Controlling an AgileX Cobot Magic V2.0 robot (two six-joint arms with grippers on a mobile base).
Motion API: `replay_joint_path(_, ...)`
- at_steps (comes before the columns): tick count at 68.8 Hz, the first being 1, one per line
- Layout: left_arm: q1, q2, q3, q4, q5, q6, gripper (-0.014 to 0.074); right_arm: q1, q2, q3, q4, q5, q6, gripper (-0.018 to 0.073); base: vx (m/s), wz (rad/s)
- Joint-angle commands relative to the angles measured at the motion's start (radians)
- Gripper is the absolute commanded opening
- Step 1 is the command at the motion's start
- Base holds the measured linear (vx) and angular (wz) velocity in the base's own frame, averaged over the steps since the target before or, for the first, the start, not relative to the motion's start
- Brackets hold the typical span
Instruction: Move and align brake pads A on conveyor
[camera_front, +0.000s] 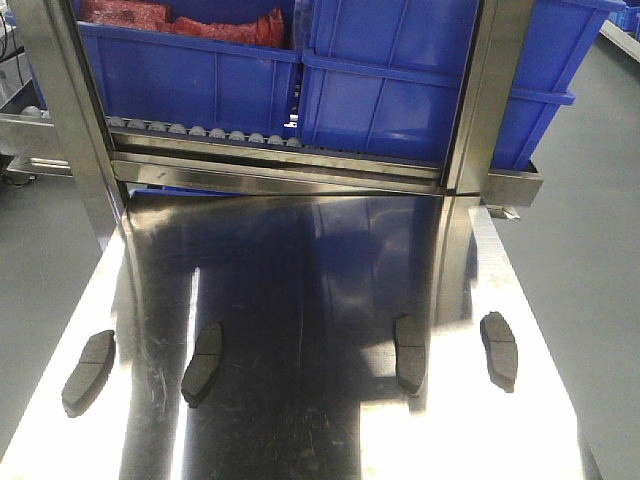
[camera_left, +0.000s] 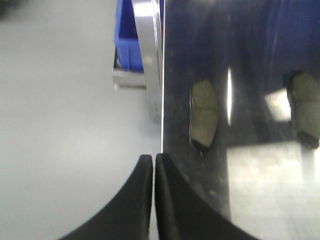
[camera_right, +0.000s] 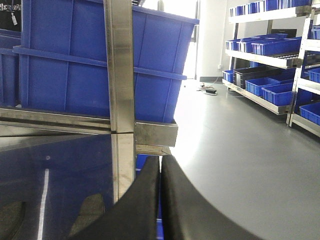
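Several brake pads A lie in a loose row on the shiny steel tabletop (camera_front: 320, 430): one far left (camera_front: 88, 372), one left of centre (camera_front: 203, 363), one right of centre (camera_front: 411, 352), one far right (camera_front: 498, 350). The conveyor is out of view. Neither gripper shows in the front view. My left gripper (camera_left: 153, 157) is shut and empty, hovering over the table's left edge, short of the nearest pad (camera_left: 204, 116); another pad (camera_left: 305, 107) lies further right. My right gripper (camera_right: 160, 160) is shut and empty at the table's right edge, its left finger partly hiding a pad (camera_right: 92, 212).
A steel rack with small rollers (camera_front: 200, 132) crosses the back of the table, carrying blue bins (camera_front: 400, 80). Steel posts (camera_front: 70, 110) (camera_front: 490, 100) stand at both back corners. Grey floor lies on either side of the table. Shelves of blue bins (camera_right: 280, 45) stand far right.
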Motion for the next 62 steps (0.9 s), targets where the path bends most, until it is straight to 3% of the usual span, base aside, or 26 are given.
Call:
replay_joint_path(1,-0.005,0.033,-0.042,-0.048,-0.015,0.001,-0.0006,-0.007,-0.012,0.01,-0.009,-0.072,-0.007,-0.0011,0.0,0.0)
replay_joint_path(7,-0.005,0.033,-0.042,-0.091,-0.026,0.001,-0.0006,-0.007,-0.012,0.01,-0.009,-0.072,-0.007,-0.0011,0.0,0.0)
replay_joint_path(26,-0.005,0.049,-0.048,-0.079,0.005,0.003,0.0022,-0.007,-0.012,0.01,-0.009,-0.072,-0.007,-0.0011,0.0,0.0)
replay_joint_path(43,-0.005,0.131,-0.048,-0.081,0.037,0.03,0.0251,-0.007,-0.012,0.01,-0.009,-0.072,-0.007,-0.0011,0.0,0.0)
replay_joint_path(54,-0.005,0.159,-0.049,-0.091,0.014,0.064,0.0435,-0.007,-0.012,0.01,-0.009,-0.072,-0.007,-0.0011,0.0,0.0)
replay_joint_path(62,-0.005,0.187,-0.061,-0.103,-0.02,0.067,0.0514,-0.007,-0.012,0.01,-0.009,-0.072,-0.007,-0.0011,0.0,0.0)
